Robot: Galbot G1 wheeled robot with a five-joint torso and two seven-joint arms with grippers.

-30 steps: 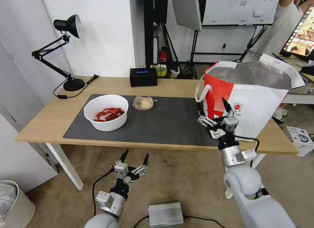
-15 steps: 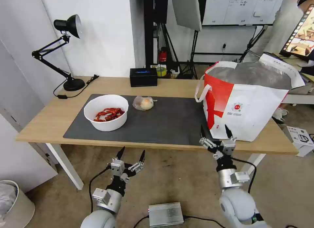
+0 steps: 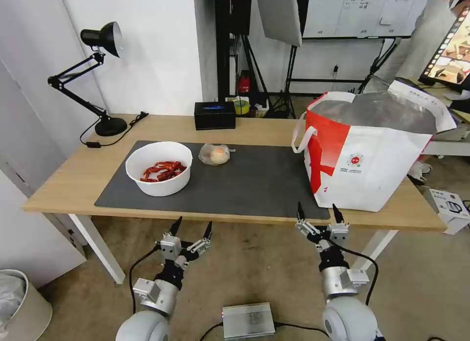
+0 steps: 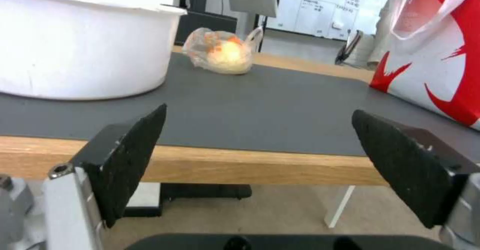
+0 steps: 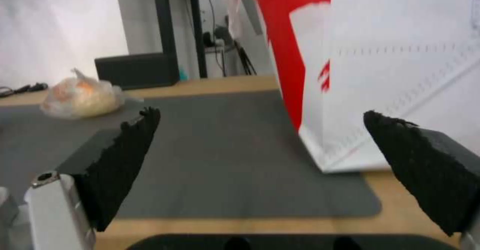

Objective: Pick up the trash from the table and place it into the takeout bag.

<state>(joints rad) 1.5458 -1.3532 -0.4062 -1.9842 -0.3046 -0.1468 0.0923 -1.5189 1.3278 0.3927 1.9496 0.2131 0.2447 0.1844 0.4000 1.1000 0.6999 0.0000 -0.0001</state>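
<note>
A white round bowl [image 3: 158, 168] of red crayfish shells stands on the left of the dark mat [image 3: 245, 184], and its wall shows in the left wrist view [image 4: 75, 51]. Beside it lies a small clear bag of yellowish food [image 3: 214, 154] [image 4: 221, 54] [image 5: 80, 98]. The takeout bag [image 3: 372, 150] [image 4: 440, 55] [image 5: 390, 66], white with red panels and foil lining, stands open at the table's right end. My left gripper [image 3: 191, 227] [image 4: 260, 160] and right gripper [image 3: 317, 212] [image 5: 260, 156] hang open and empty in front of the table's [image 3: 73, 179] near edge, just above its top.
A black box [image 3: 214, 115] [image 5: 136, 70] and a black desk lamp [image 3: 98, 77] stand at the table's back. On the floor between my arms lies a silver box [image 3: 248, 320]; a bin [image 3: 19, 302] stands at the left. A person and a monitor are behind the bag.
My right gripper has dropped from beside the bag's front face to in front of the table edge, just above its top, empty. The left gripper rose slightly. Bowl, food bag and takeout bag have not moved.
</note>
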